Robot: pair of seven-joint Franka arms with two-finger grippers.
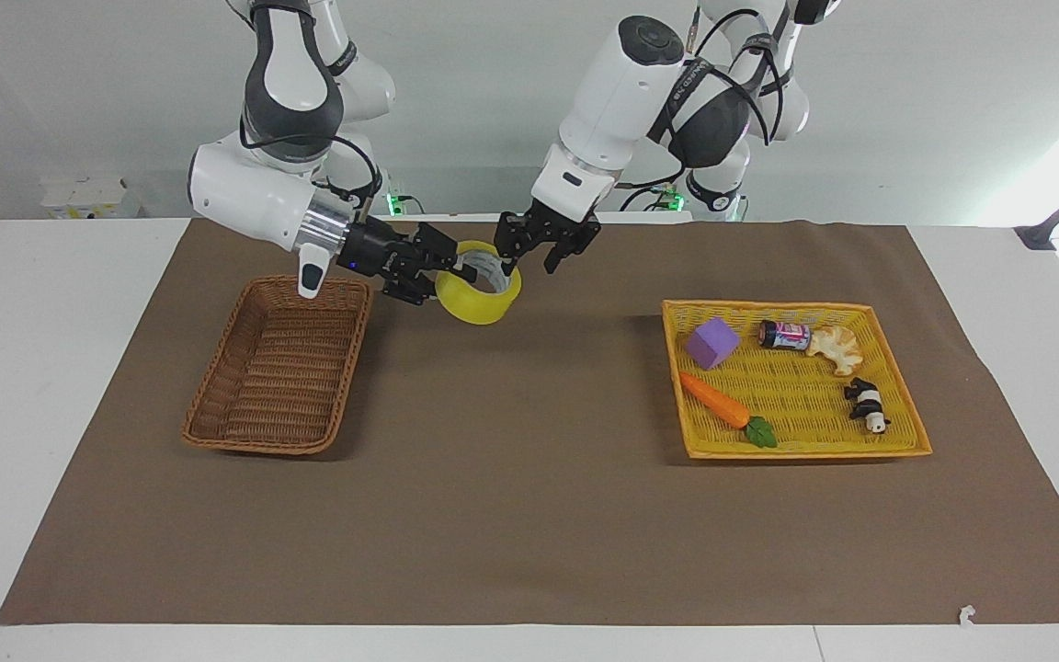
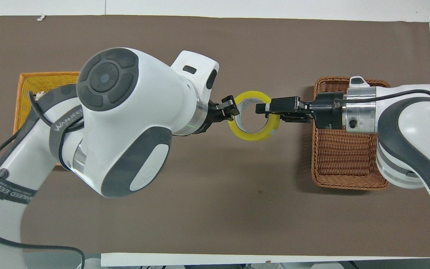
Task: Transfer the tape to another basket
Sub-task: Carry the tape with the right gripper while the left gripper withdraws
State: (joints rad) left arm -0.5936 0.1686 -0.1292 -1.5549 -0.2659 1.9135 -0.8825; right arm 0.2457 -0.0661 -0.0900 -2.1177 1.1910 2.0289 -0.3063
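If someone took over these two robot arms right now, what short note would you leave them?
Right gripper: shut on the tape, holding it in the air over the brown mat, beside the brown basket.
Left gripper: open, just off the tape, holding nothing.
Done: tape is out of the yellow basket and in the right gripper's hold.
Still to do: carry the tape over the brown basket and release it there.

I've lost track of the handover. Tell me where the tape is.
The tape is up in the air over the brown mat, beside the wicker basket, gripped by the right pincer; the open left pincer is just off it.
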